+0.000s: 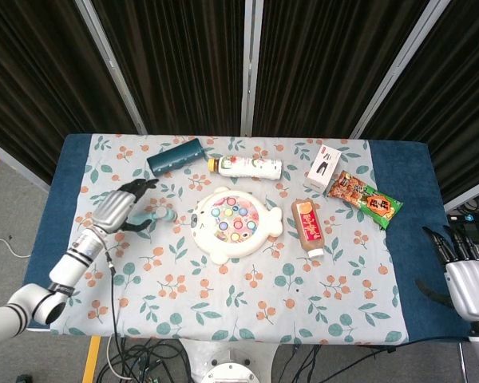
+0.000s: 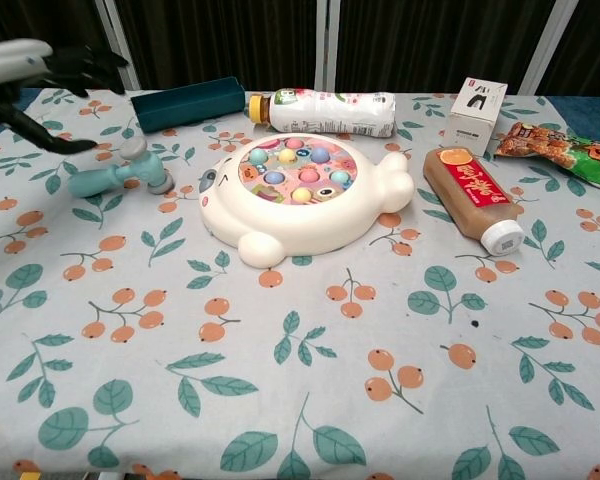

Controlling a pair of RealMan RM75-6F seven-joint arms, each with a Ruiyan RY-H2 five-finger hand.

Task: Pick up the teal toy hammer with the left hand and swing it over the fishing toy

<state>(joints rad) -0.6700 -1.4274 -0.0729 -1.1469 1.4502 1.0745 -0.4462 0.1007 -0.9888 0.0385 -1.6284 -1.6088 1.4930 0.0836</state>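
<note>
Chest view shows the left hand [image 2: 50,75] raised at the far left, fingers spread and holding nothing, partly cut off by the frame edge, with the teal hammer [image 2: 120,175] lying on the tabletop [image 2: 310,400] just left of the fishing toy [image 2: 305,195]. The near tabletop is open cloth. The right hand [image 1: 463,275] hangs off the right edge, fingers apart, empty.

Bright even overhead light, soft short shadows, sharp focus, dark curtained backdrop
</note>
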